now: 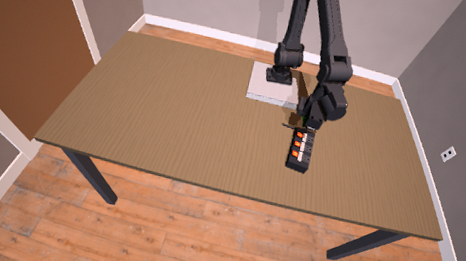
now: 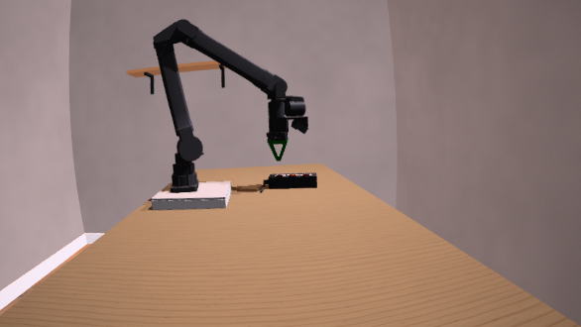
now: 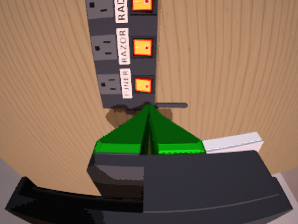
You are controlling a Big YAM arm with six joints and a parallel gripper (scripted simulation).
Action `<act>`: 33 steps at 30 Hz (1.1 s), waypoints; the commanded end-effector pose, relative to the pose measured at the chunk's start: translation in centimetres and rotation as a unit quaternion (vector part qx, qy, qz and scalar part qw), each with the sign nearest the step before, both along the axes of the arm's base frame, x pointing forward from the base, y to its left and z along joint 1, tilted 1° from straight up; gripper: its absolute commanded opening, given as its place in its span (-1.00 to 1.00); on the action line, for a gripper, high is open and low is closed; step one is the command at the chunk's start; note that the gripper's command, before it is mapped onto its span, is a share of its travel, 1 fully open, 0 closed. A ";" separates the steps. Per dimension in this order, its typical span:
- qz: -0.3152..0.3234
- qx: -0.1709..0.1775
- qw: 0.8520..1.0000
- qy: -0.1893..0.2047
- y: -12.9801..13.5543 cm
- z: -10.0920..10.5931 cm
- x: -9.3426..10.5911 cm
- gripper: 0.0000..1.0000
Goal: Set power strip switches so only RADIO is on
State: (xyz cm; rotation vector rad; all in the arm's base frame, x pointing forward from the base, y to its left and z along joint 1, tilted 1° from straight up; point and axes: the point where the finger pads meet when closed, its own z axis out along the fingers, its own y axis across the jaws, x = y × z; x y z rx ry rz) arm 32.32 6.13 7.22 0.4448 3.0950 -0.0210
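Observation:
A black power strip lies flat on the table, the right way up. It also shows in the exterior view and the wrist view. It has three rocker switches, all lit orange: the RADIO switch at the far end, a middle switch, and the near switch. My gripper is shut and empty, its green fingers meeting in a point. It hangs above the strip's near end, clear of the switches, and is mostly hidden behind the arm in the top view.
The arm's base stands on a grey plate at the back of the table. A wooden wall shelf hangs behind the arm. The strip's short cable lies between the plate and the strip.

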 end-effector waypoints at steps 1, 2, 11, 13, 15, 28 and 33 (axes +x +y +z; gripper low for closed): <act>-0.004 0.002 1.000 -0.023 0.2 1.2 1.6 -1.00; -0.004 0.002 1.000 -0.022 0.2 1.0 1.5 -1.00; -0.004 0.001 1.000 -0.015 0.1 0.1 1.1 -1.00; -0.004 -0.001 1.000 -0.009 0.0 -0.5 0.6 -1.00; -0.004 0.001 1.000 -0.015 0.2 -0.3 1.2 -1.00; -0.002 0.000 1.000 -0.011 0.2 -1.9 0.9 -1.00; -0.002 0.001 1.000 -0.015 0.3 -2.3 1.3 -1.00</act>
